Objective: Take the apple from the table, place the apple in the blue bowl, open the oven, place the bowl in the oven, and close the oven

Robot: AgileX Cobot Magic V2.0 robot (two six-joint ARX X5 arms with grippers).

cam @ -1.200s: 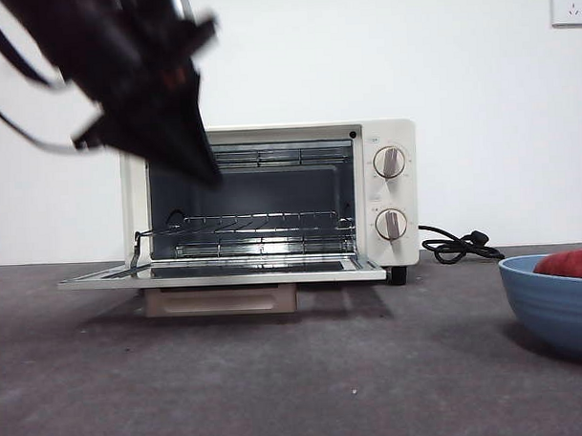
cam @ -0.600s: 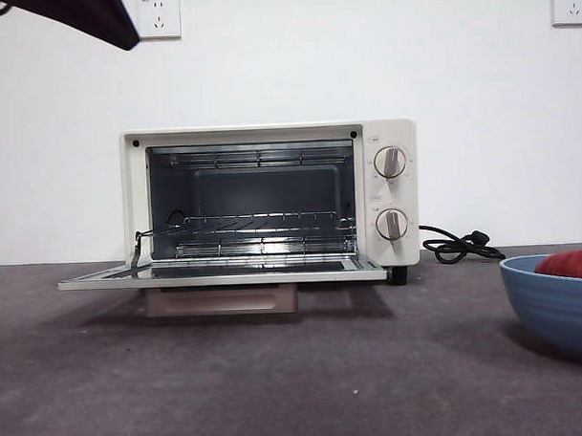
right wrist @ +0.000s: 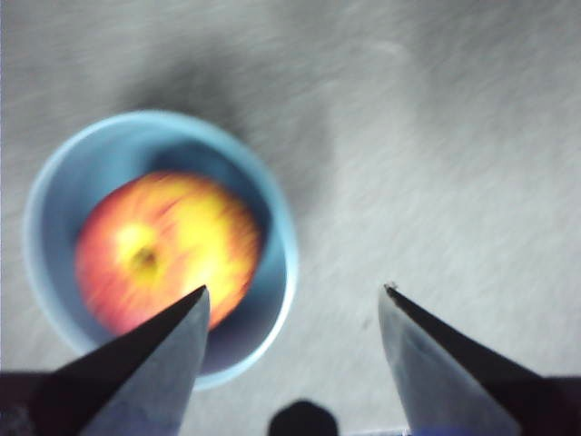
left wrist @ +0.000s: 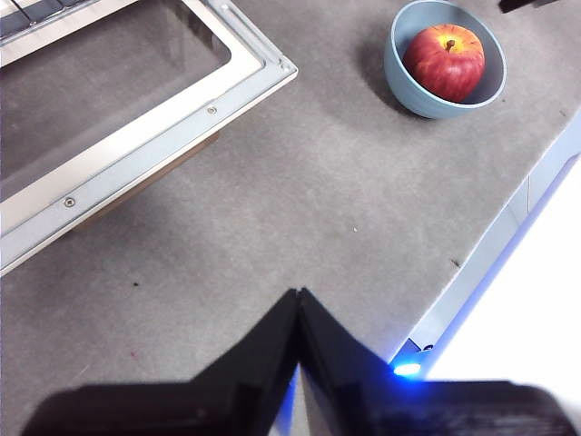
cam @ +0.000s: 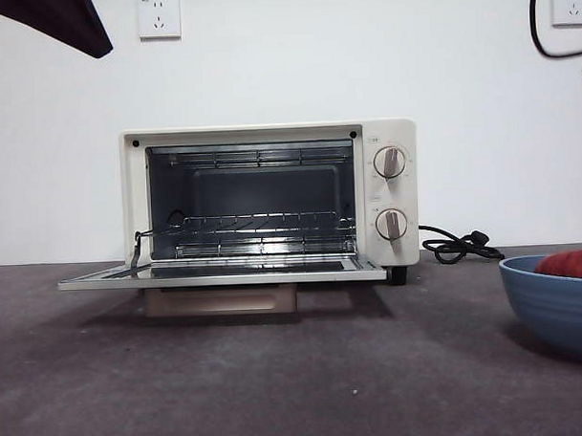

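The cream-white oven (cam: 271, 200) stands mid-table with its door (cam: 221, 272) folded down flat and the wire rack showing inside. At the right edge sits the blue bowl (cam: 554, 306) with the red apple (cam: 570, 264) in it; both also show in the left wrist view, bowl (left wrist: 401, 65) and apple (left wrist: 444, 61). My right gripper (right wrist: 292, 292) hangs open above the table beside the bowl (right wrist: 280, 272), the apple (right wrist: 163, 247) below its one jaw. My left gripper (left wrist: 298, 295) is shut and empty, high over the bare table in front of the open door (left wrist: 136, 145).
A black power cord (cam: 456, 245) lies coiled right of the oven. Wall sockets (cam: 159, 16) are on the white wall behind. The table's edge (left wrist: 490, 259) runs close beside the bowl. A dark arm tip (cam: 59, 20) shows at the top left corner, a cable (cam: 543, 27) at top right.
The big dark arm that hung in front of the oven's left side has lifted away to the top left corner. A cable has come into view at top right.
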